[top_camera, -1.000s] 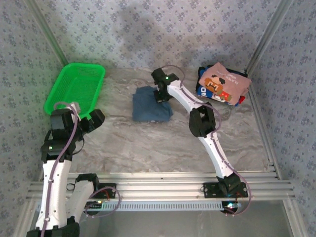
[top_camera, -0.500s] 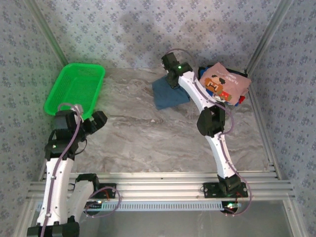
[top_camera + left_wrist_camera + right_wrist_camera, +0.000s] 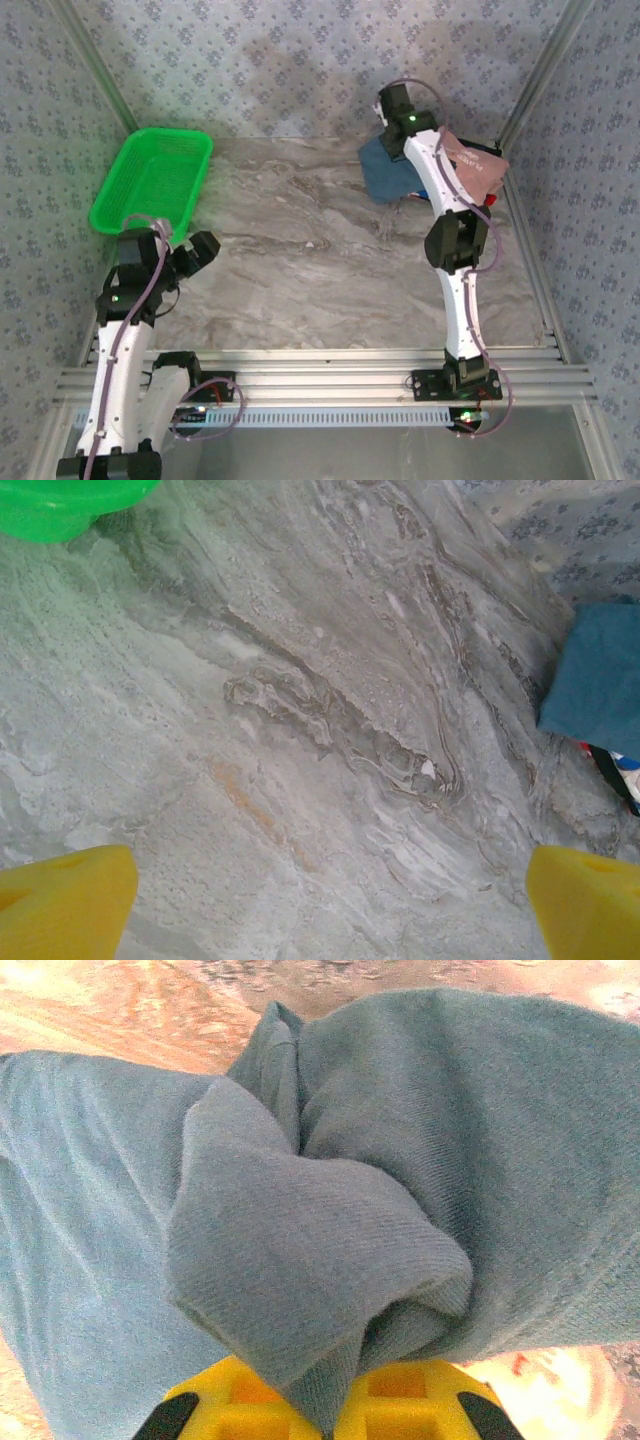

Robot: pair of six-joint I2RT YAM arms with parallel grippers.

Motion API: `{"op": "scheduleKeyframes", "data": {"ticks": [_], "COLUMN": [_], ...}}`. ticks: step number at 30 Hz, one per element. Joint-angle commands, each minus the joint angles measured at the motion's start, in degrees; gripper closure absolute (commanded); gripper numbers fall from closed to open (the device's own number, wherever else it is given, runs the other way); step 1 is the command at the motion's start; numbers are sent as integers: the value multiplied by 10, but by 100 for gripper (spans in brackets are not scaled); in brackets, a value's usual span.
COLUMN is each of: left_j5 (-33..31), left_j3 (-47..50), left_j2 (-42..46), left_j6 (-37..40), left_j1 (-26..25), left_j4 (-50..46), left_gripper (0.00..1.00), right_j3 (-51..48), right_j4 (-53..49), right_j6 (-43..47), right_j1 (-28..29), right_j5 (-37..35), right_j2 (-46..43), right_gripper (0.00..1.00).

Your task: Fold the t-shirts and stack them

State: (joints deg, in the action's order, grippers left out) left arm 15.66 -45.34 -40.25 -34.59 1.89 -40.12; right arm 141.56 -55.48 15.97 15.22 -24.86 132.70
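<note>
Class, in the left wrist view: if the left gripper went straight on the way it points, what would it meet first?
Probably the bare marble table; the open left gripper frames it, with the teal t-shirt and green basket off to the sides.

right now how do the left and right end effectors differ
The left end effector is open and empty; the right end effector is shut on the teal shirt. The left hangs over bare table near the green basket; the right is at the far right, near the pink shirt. Both have yellow fingers.
</note>
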Motion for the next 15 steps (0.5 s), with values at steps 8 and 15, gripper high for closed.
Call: {"op": "scheduleKeyframes", "data": {"ticks": [8,15], "left_j5": [3,-6], "left_j3": [8,5], "left_j2": [3,5], "left_j6": [-4,1], "left_j1": [5,5], "left_j4": [26,16], "left_gripper": [0,0], "right_j3": [20,41], "right_j4": [0,-13], "right_j6": [-52,-127], "right_j1": [-71,-134], "right_j5": [90,171], "right_j2": [-55,-65], "right_gripper": [100,100]}}
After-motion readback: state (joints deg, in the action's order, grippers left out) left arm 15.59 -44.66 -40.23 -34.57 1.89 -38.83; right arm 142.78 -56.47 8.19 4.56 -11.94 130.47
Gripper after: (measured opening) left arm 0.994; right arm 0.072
